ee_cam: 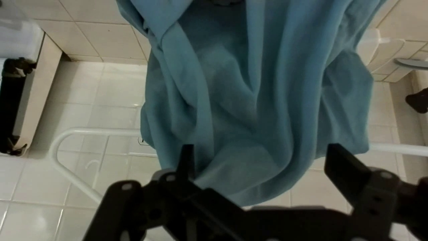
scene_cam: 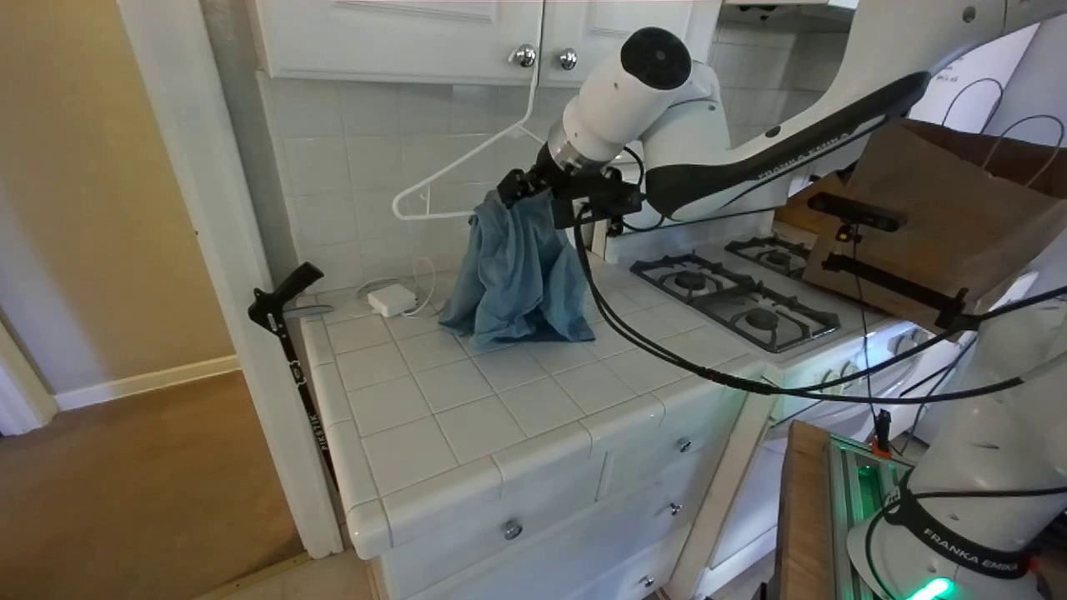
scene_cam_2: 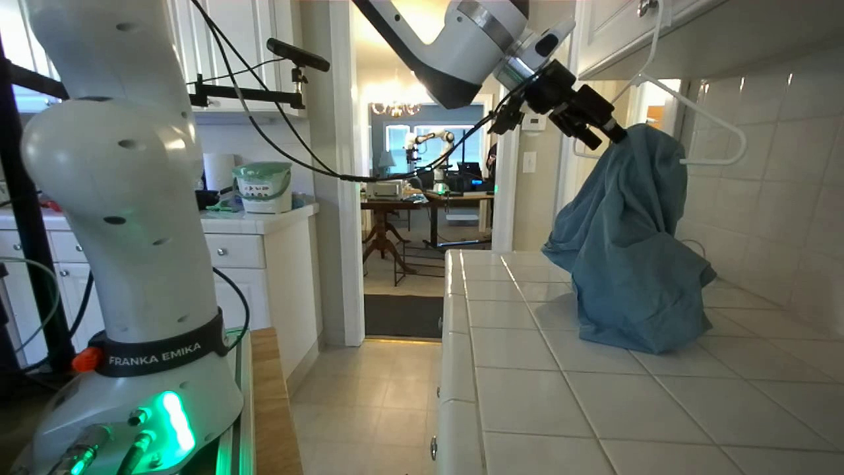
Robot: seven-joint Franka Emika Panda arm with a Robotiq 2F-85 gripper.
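Checking the wrist view, we find the gripper (ee_cam: pixel 261 150) spread wide, its black fingers (ee_cam: pixel 187 164) well apart, with the blue cloth (ee_cam: pixel 254 100) showing between and beyond them; we cannot tell whether either finger touches it. In both exterior views the gripper is just beside the cloth's upper end. We see the cloth draped over the lower bar of a white hanger (ee_cam: pixel 110 132), the bar coming out on either side of it, while its folds fall to the tiled tabletop (scene_cam: pixel 500 400). In an exterior view we can follow the hanger up to a round knob (scene_cam: pixel 523 56) on the white cupboard (scene_cam: pixel 400 50). A small white box (scene_cam: pixel 392 298) lies on the tabletop near the cloth. Across from the box, past the cloth, we see gas burners (scene_cam: pixel 690 281) and a brown paper bag (scene_cam: pixel 942 217). A black grabber (scene_cam: pixel 298 377) leans at the tabletop's end.
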